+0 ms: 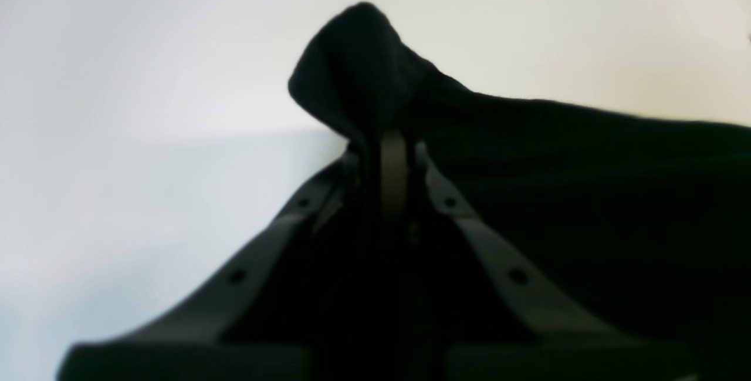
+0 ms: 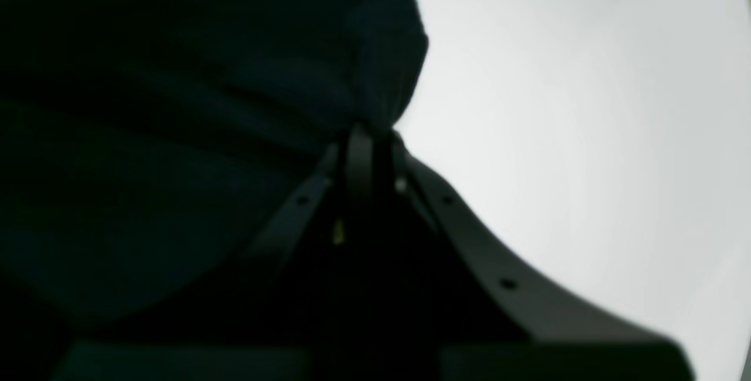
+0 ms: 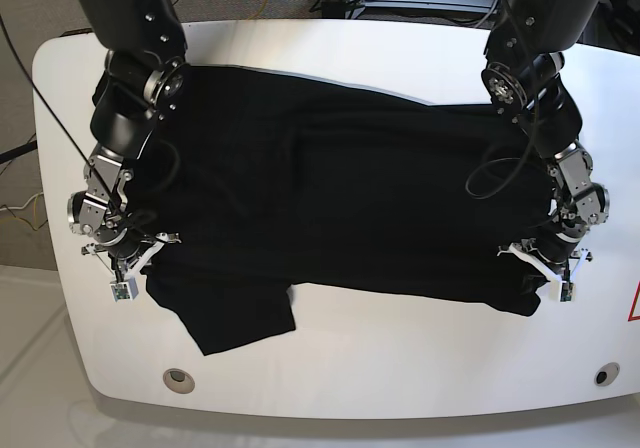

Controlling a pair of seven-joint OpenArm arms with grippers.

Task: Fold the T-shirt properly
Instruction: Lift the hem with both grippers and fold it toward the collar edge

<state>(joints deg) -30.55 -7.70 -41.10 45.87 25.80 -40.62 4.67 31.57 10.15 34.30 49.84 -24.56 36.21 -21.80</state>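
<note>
Both grippers, left gripper and right gripper, clamp the T-shirt hem mid-fold; next, likely carry it toward the frame's top.

the t-shirt lies spread across the table, reaching from its 9 o'clock side to its 3 o'clock side. a sleeve sticks out toward 7 o'clock. the right gripper sits on the shirt's 9 o'clock edge, the left gripper on its 3 o'clock edge, each pinching a bunch of cloth. bare table runs along 6 o'clock and 12 o'clock.
</note>
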